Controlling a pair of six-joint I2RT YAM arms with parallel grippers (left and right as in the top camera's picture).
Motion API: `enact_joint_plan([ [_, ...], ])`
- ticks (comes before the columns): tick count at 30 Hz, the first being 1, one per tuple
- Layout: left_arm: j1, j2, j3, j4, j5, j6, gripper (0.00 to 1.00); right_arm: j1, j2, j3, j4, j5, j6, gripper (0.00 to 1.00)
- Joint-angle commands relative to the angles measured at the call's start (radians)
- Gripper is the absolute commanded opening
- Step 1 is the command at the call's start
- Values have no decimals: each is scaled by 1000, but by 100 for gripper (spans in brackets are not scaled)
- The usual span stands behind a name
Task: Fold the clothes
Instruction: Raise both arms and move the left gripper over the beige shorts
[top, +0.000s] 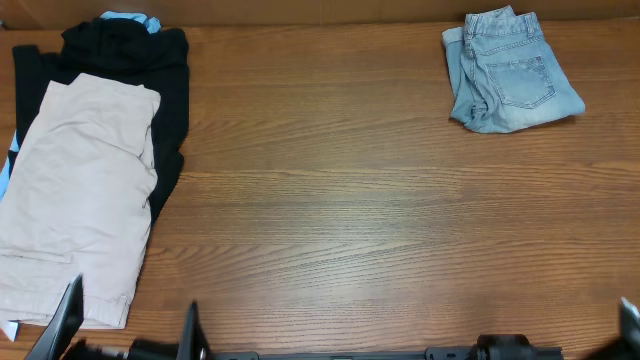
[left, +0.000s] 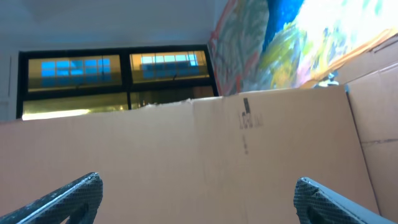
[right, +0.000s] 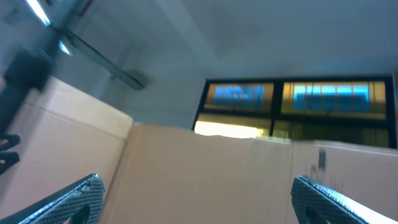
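The cream-beige shorts (top: 85, 195) lie flat at the table's left edge, on top of a black garment (top: 150, 60). My left gripper (top: 130, 320) is open and empty at the table's front edge, its left finger high above the shorts' near hem. In the left wrist view the open fingers (left: 198, 183) face a cardboard wall. My right gripper (right: 198, 182) is open and empty, also facing cardboard. In the overhead view only one of its fingers (top: 628, 318) shows at the front right corner.
Folded light-blue denim shorts (top: 510, 72) lie at the back right. A light-blue cloth (top: 128, 18) peeks out behind the black garment. A cardboard wall (left: 186, 143) stands behind the wooden table (top: 350, 200).
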Motion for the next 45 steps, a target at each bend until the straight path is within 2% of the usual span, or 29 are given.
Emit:
enact_joint_plan([
  [1,5,-9,69,-33,17,-10,100,5,-11,84,-22,-27,4,100],
  [4,5,-9,131,-103,-37,-12,100,5,-11,131,-26,-36,4,100],
  [7,5,-8,203,-247,-205,-35,100,2,-9,159,-71,-19,0,100],
  [10,5,11,265,-358,-322,-41,100,2,13,185,-172,35,0,100],
  [14,5,98,354,-471,-372,-41,100,2,103,256,-331,50,1,100],
  [24,5,564,706,-933,-478,33,100,2,494,574,-768,66,-8,100],
  [30,5,857,853,-1149,-454,34,100,2,754,695,-980,93,-8,100],
  [37,6,1199,882,-1334,-374,34,100,2,1045,729,-1193,112,-7,100],
  [41,6,1361,882,-1382,-399,35,100,2,1201,726,-1272,163,-7,100],
  [45,6,1515,882,-1382,-400,34,100,2,1373,725,-1277,189,-7,100],
])
